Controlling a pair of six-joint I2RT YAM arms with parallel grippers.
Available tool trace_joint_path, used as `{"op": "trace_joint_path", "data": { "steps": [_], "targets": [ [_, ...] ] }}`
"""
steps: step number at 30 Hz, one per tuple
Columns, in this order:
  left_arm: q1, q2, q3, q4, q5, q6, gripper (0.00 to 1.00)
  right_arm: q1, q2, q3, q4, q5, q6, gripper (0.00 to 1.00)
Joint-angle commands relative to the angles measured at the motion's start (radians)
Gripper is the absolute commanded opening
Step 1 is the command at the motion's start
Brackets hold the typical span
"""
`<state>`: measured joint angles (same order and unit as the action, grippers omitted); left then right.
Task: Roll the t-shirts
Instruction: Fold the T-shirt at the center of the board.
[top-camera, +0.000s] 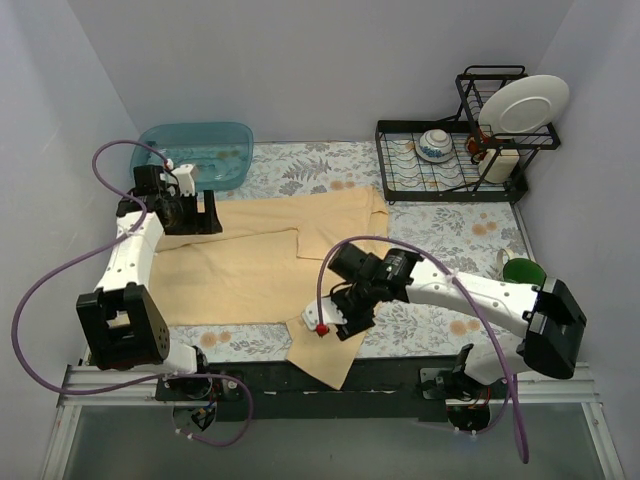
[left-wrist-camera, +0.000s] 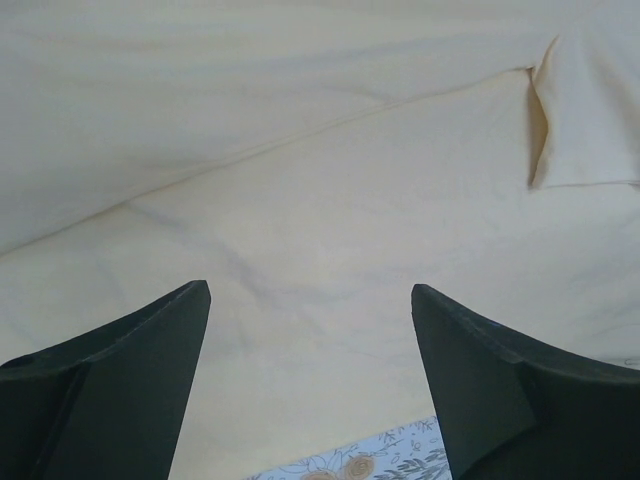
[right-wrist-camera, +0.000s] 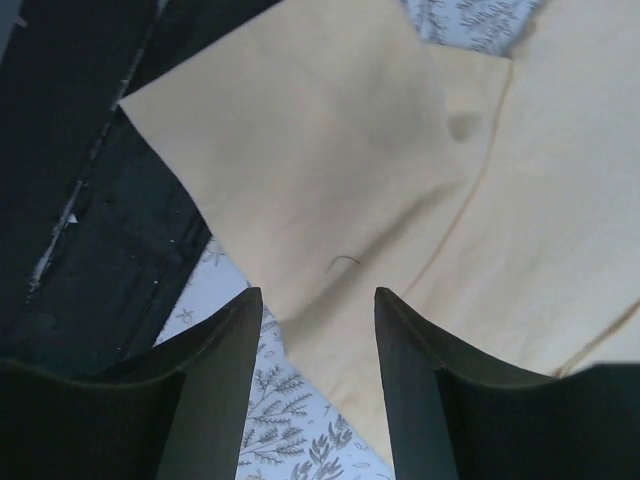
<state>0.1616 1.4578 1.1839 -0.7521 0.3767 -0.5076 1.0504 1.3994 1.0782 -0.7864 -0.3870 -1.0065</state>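
A pale yellow-beige t-shirt (top-camera: 270, 255) lies spread on the floral tabletop, partly folded, one end hanging over the near edge. My left gripper (top-camera: 190, 212) is open and empty above the shirt's far left part; the left wrist view shows the cloth (left-wrist-camera: 330, 230) between its wide-apart fingers. My right gripper (top-camera: 335, 322) is open and empty over the shirt's near end by the table's front edge. The right wrist view shows that cloth (right-wrist-camera: 340, 170) and a strip of floral covering beneath the jaws.
A teal plastic tub (top-camera: 200, 152) stands at the back left. A black wire dish rack (top-camera: 450, 160) with a bowl (top-camera: 436, 145) and a white plate (top-camera: 522, 105) stands at the back right. A green cup (top-camera: 524, 271) sits at the right edge.
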Motion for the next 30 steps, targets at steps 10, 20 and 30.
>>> {"op": "trace_joint_path", "data": {
  "steps": [10, 20, 30],
  "targets": [
    [0.036, -0.283, -0.142, -0.024, -0.096, -0.031, 0.84, 0.275, -0.033, -0.280, 0.268, 0.020, -0.040, 0.47],
    [0.055, -0.306, -0.194, -0.009, -0.085, -0.032, 0.84, 0.381, -0.031, -0.343, 0.331, -0.026, -0.070, 0.37],
    [0.055, -0.298, -0.221, 0.000, -0.055, -0.037, 0.84, 0.436, 0.032, -0.345, 0.432, -0.020, -0.006, 0.40]
  ]
}}
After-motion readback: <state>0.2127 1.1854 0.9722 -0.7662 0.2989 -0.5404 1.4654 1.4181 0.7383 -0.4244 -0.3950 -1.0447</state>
